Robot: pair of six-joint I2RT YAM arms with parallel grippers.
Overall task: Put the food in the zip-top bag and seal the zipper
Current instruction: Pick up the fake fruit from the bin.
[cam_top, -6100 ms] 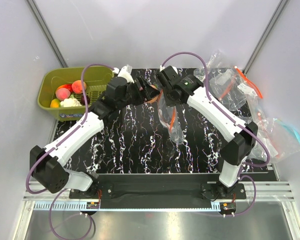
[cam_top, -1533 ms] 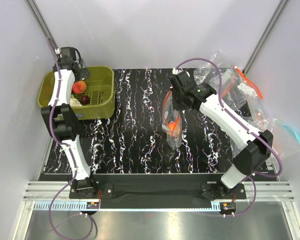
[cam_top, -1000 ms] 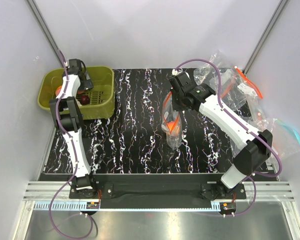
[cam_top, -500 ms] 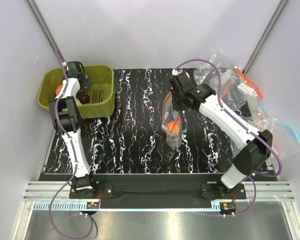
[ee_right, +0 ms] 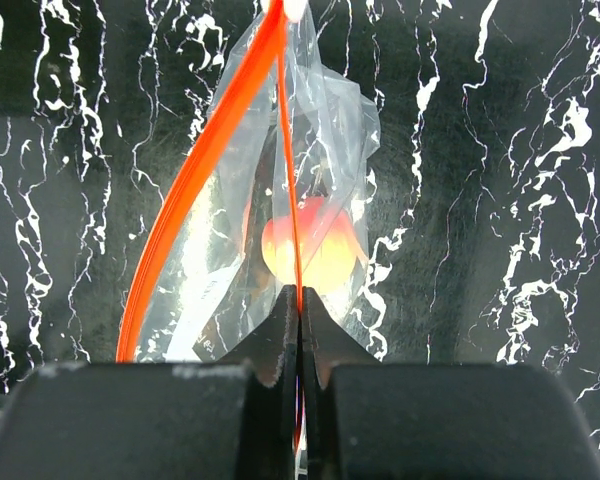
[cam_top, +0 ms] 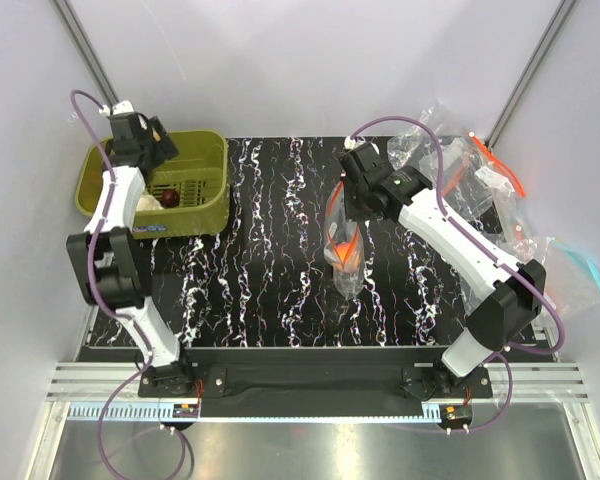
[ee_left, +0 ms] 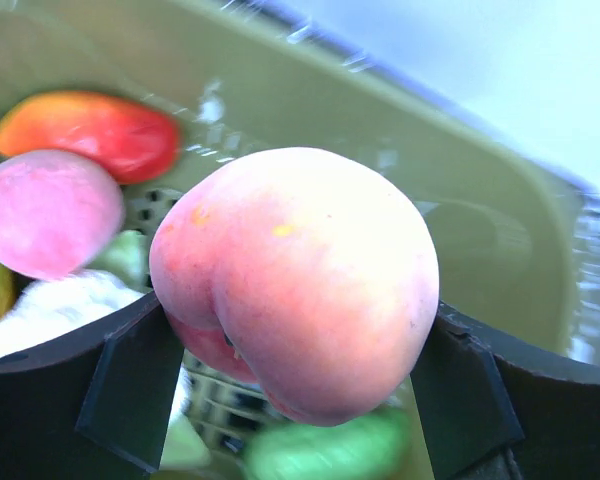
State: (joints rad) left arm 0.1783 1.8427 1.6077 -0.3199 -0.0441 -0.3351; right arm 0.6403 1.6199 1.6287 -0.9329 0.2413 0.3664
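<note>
My left gripper (cam_top: 143, 138) is shut on an orange-pink peach (ee_left: 295, 280) and holds it above the middle of the green basket's far side. A second pink peach (ee_left: 50, 210) lies in the basket, and a dark plum (cam_top: 168, 200) shows there in the top view. My right gripper (ee_right: 299, 300) is shut on the red-orange zipper (ee_right: 210, 150) of the clear zip-top bag (cam_top: 343, 250), which hangs mouth-open over the mat. One peach (ee_right: 312, 250) lies inside the bag. The white slider tab (ee_right: 294, 8) is at the far end.
A red pepper (ee_left: 90, 130) and white cauliflower (ee_left: 40, 320) are in the basket. Spare clear bags (cam_top: 450, 165) are piled at the back right, one with a light-blue strip (cam_top: 583, 266). The black marbled mat (cam_top: 260, 270) covers the table.
My left gripper has come up out of the basket with the peach and its arm has swung outward to the left. The right gripper and bag have stayed put.
</note>
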